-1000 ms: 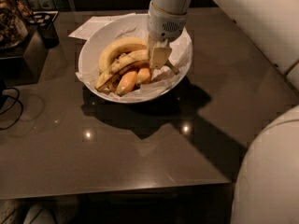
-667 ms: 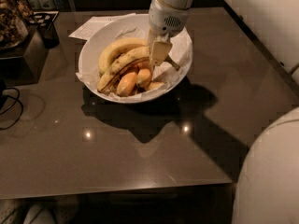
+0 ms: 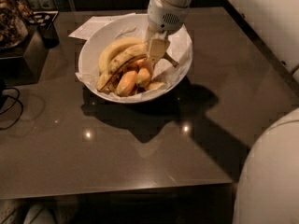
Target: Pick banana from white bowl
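Gripper (image 3: 157,50) lowered into the white bowl (image 3: 88,50), directly over the stem end of the banana (image 3: 124,62), which lies slantwise across short orange-yellow bananas (image 3: 127,82). The gripper is shut and grips the fruit. The arm is cut off at the top edge.

The robot's two-finger gripper (image 3: 156,50) has risen slightly inside the large round glossy white bowl (image 3: 88,55). With the jaws clamped on it, the long brown-streaked yellow banana (image 3: 124,60) now tilts up at its stem end inside the bowl.
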